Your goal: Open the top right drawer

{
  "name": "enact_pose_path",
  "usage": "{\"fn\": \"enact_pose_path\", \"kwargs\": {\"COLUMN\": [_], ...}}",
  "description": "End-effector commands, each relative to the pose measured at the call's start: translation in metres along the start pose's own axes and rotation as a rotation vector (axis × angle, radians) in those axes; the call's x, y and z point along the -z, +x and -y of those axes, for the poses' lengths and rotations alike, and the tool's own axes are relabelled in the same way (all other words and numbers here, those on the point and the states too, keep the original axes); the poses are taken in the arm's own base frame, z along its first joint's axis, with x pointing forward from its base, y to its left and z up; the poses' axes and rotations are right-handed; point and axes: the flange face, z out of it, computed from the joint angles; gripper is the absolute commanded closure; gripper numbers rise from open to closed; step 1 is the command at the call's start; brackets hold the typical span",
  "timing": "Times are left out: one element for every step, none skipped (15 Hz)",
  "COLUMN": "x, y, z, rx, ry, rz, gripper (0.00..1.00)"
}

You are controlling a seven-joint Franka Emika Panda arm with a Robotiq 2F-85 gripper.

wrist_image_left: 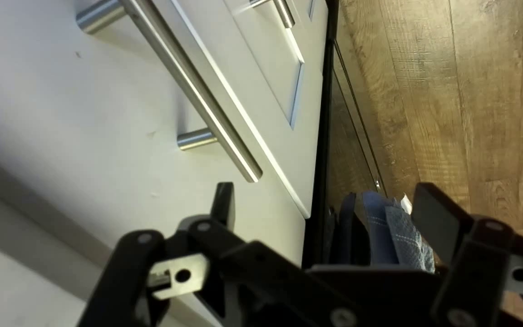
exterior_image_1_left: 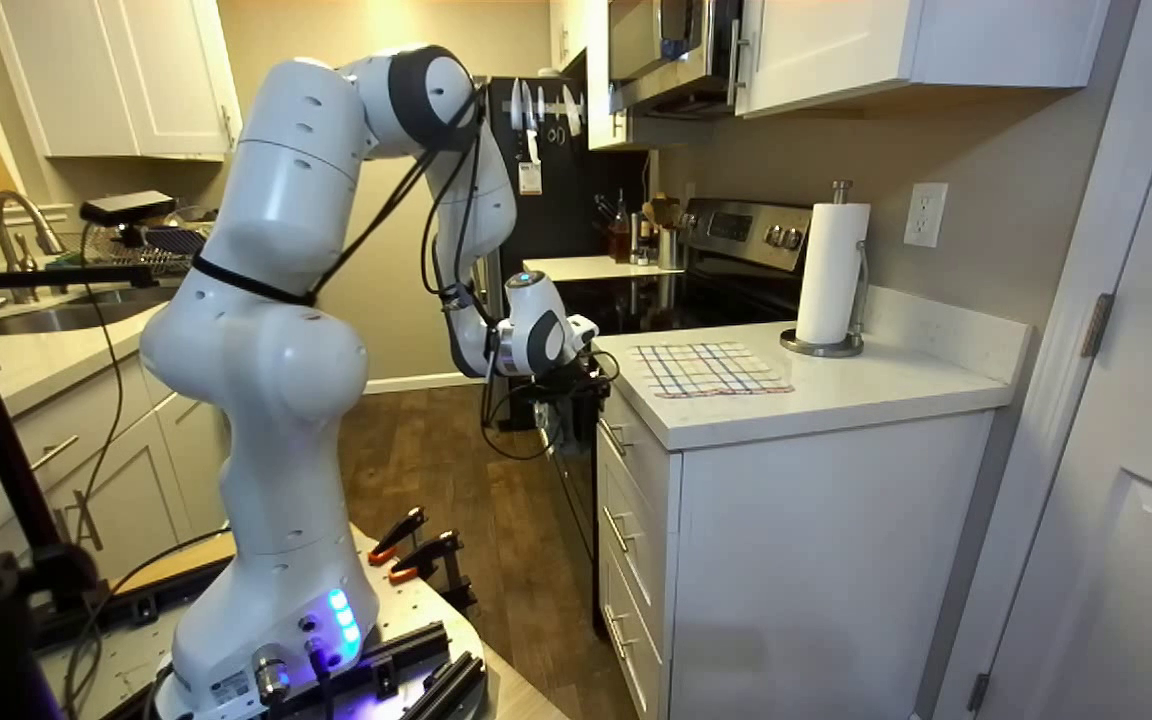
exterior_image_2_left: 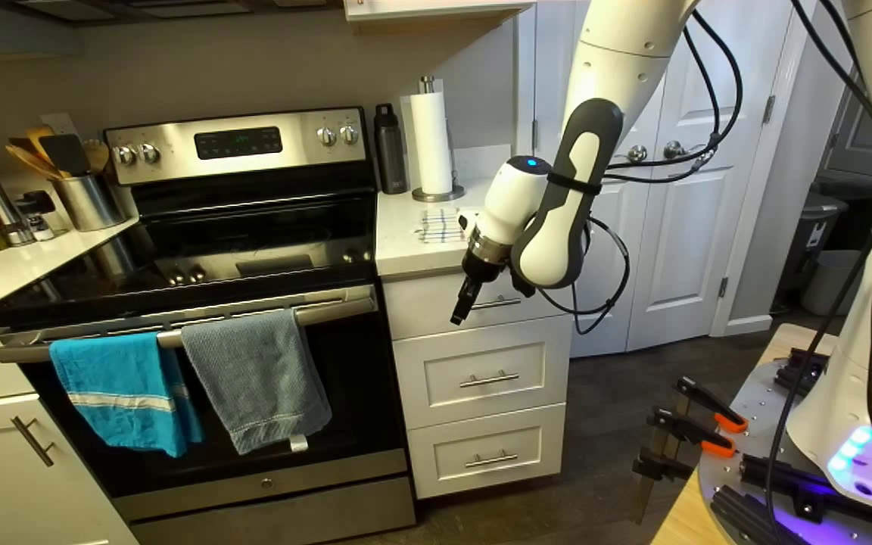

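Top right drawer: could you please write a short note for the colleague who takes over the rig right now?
Gripper: open, holding nothing.
Top right drawer: shut, uppermost of three beside the stove; its bar handle is not gripped.
Done: the gripper is near the drawer front; the drawer is not yet opened.
Left: probably line up with the handle, close on it and pull the drawer out.

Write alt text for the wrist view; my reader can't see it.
Black gripper fingers stand apart at the bottom, holding nothing, near the metal handle of the closed white top drawer. Beyond them shows blue-gray cloth; plank floor fills the upper right.
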Motion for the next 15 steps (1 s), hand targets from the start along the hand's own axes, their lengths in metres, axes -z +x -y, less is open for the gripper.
{"fn": "enact_pose_path", "kwargs": {"x": [-0.012, -0.014, -0.017, -0.02, -0.022, -0.024, -0.026, -0.027, -0.029, -0.03, -0.03, -0.031, -0.031, -0.03, -0.027], "y": [-0.002, -0.003, -0.004, -0.004, -0.004, -0.004, -0.005, -0.006, -0.007, -0.009, -0.013, -0.016, -0.019, -0.022, -0.024], "z": [-0.001, -0.001, -0.001, -0.001, 0.0, 0.001, 0.002, 0.003, 0.004, 0.005, 0.005, 0.005, 0.004, 0.001, 0.0], "rx": [0.064, 0.069, 0.073, 0.078, 0.081, 0.085, 0.089, 0.093, 0.1, 0.104, 0.111, 0.116, 0.121, 0.13, 0.14], "ry": [-0.033, -0.038, -0.042, -0.045, -0.045, -0.042, -0.039, -0.037, -0.036, -0.032, -0.029, -0.03, -0.032, -0.038, -0.04], "rz": [-0.017, -0.015, -0.012, -0.009, -0.004, -0.002, 0.002, 0.006, 0.01, 0.016, 0.024, 0.03, 0.036, 0.041, 0.046], "gripper": [0.0, 0.0, 0.0, 0.0, 0.0, 0.0, 0.0, 0.0, 0.0, 0.0, 0.0, 0.0, 0.0, 0.0, 0.0]}}
